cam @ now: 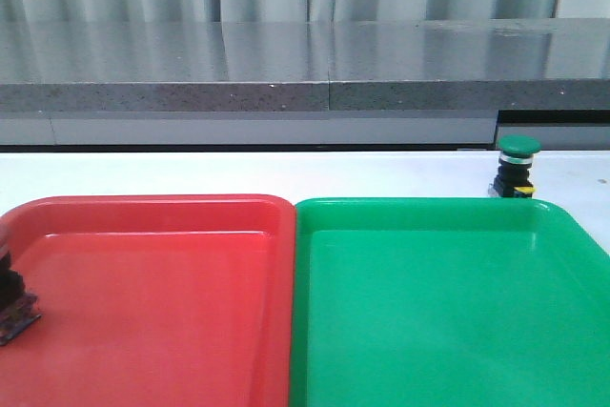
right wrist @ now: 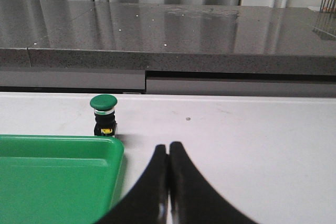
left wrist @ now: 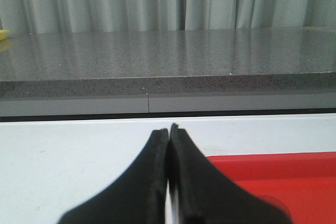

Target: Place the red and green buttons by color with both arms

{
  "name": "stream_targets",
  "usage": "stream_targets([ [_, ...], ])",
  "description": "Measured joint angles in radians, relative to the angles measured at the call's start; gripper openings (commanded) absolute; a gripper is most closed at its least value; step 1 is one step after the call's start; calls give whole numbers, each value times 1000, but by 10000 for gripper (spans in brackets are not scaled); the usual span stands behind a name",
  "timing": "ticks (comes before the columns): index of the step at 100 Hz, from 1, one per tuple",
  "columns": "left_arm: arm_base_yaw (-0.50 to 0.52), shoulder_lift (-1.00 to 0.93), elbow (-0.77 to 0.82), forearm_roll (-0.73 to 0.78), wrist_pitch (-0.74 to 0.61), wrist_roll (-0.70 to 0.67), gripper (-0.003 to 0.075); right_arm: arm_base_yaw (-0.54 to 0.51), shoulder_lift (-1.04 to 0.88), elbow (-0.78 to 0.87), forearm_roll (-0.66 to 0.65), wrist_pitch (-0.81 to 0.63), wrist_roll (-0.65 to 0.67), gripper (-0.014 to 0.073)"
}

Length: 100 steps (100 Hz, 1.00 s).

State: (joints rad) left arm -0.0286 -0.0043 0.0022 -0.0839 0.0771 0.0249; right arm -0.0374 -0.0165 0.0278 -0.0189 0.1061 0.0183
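The green button [cam: 516, 167] stands upright on the white table just behind the green tray's [cam: 448, 331] far right corner. In the right wrist view the green button [right wrist: 103, 114] is ahead and to one side of my right gripper [right wrist: 168, 146], which is shut, empty and over the table beside the green tray [right wrist: 58, 177]. A dark-red, blurred object [cam: 14, 302], apparently the red button, sits at the red tray's [cam: 162, 302] left edge, cut off by the frame. My left gripper [left wrist: 168, 128] is shut and empty beside the red tray's corner [left wrist: 283, 182]. Neither gripper shows in the front view.
The two trays lie side by side, touching, at the table's front. A grey stone counter [cam: 305, 64] runs along the back with curtains behind. White table [cam: 286, 173] lies between the trays and the counter.
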Motion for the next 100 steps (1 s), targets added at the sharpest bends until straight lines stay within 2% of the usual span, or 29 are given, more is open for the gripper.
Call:
stream_targets([
  [74, 0, 0, 0, 0, 0, 0, -20, 0, 0, 0, 19, -48, 0, -64],
  [86, 0, 0, 0, 0, 0, 0, -20, 0, 0, -27, 19, 6, 0, -64],
  [100, 0, 0, 0, 0, 0, 0, -20, 0, 7, -134, 19, 97, -2, -64],
])
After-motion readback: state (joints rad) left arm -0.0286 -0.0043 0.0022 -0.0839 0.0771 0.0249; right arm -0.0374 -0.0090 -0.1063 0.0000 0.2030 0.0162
